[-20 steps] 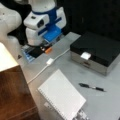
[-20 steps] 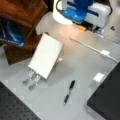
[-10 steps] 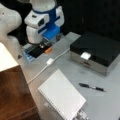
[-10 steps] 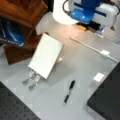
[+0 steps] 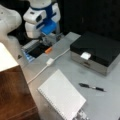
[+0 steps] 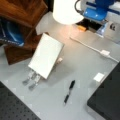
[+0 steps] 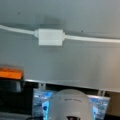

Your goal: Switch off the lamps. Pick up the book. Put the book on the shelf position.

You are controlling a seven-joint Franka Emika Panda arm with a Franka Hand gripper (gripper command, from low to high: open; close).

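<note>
The book (image 5: 61, 96), a white spiral-bound notebook, leans tilted on a slotted metal stand (image 6: 31, 78) near a front view's bottom; it also shows as the book (image 6: 46, 55). The reddish-brown wooden shelf position (image 5: 15, 92) stands to its left. My arm's white link hangs over the table with a warm glow beneath it. My gripper (image 5: 51, 39) hangs under the blue and white wrist at the table's far edge, beyond the white cable's inline switch (image 5: 50, 61), far from the book. The wrist view shows that switch (image 7: 50, 37) but no fingers.
A black-lidded box (image 5: 97, 48) sits at a front view's right. A black pen (image 5: 91, 87) lies between box and book. An orange piece (image 5: 48, 50) lies near the gripper. A small white square (image 6: 99, 77) is on the box's front edge.
The wrist has shifted slightly along the table's far edge. The book, pen and box have not moved.
</note>
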